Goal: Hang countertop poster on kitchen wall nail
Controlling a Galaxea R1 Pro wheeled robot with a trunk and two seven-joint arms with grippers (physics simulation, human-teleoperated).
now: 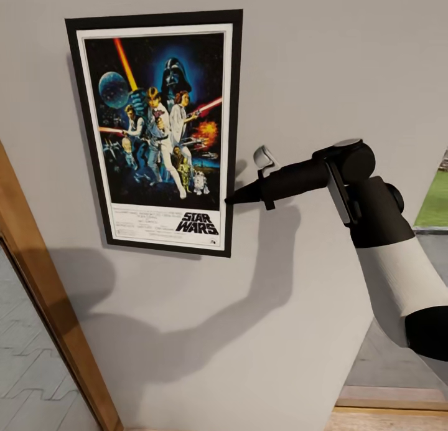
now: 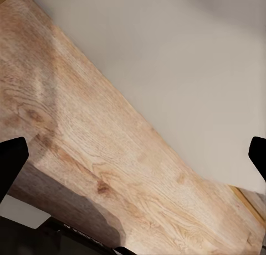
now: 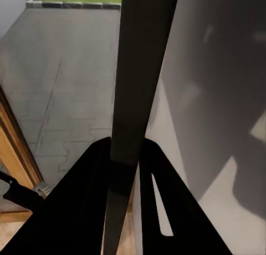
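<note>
Poster (image 1: 158, 129) — 1, in front of wall (image 1: 323, 63) — right gripper (image 1: 235, 198) clamping its edge

Pale grey wall (image 1: 323, 63), shadowed low down. Wooden door frame (image 1: 43, 281) slants beside the wall. Grass strip (image 1: 435, 200) shows past the wall's edge, above grey paving (image 3: 66, 89).

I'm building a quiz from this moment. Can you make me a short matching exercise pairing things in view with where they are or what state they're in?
Things:
1. poster
2. right end effector
3. left end effector
4. wooden door frame

States:
A. open, over wood flooring
B. held in front of the grey wall
C. running along the wall's left edge
D. shut on the frame's right edge

Pairs: 1-B, 2-D, 3-A, 4-C
</note>
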